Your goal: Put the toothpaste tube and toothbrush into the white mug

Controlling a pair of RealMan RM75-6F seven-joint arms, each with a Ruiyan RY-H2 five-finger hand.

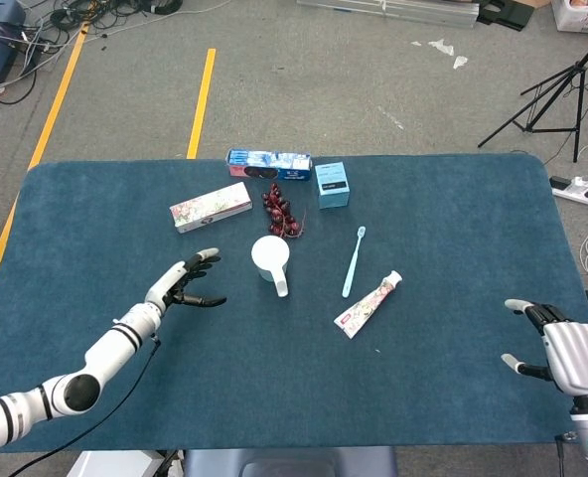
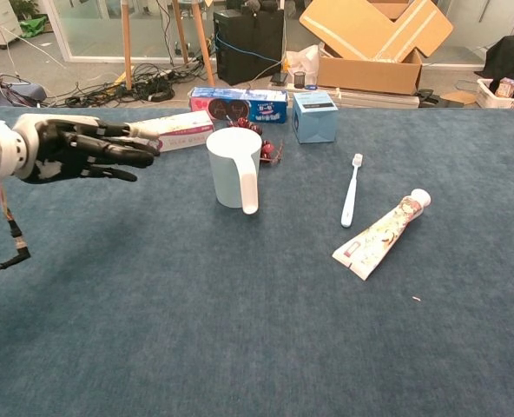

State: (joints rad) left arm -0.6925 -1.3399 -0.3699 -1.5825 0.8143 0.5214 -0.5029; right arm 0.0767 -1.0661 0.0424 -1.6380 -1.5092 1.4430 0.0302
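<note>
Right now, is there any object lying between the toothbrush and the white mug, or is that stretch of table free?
Nothing visible stands between them. The toothbrush lies flat to the right of the white mug, with only bare blue cloth in the gap. The grapes sit behind the mug, off that line.

We see the white mug upright, its handle toward us. Right of it lies the pale-blue toothbrush. The toothpaste tube lies just beyond, aslant.

My right hand sits at the head view's lower right corner, its wrist cut off, and the chest view misses it entirely. In the chest view the white plastic mug hides part of the dark red grape bunch, and my left hand covers one end of the flowered pink carton.
</note>
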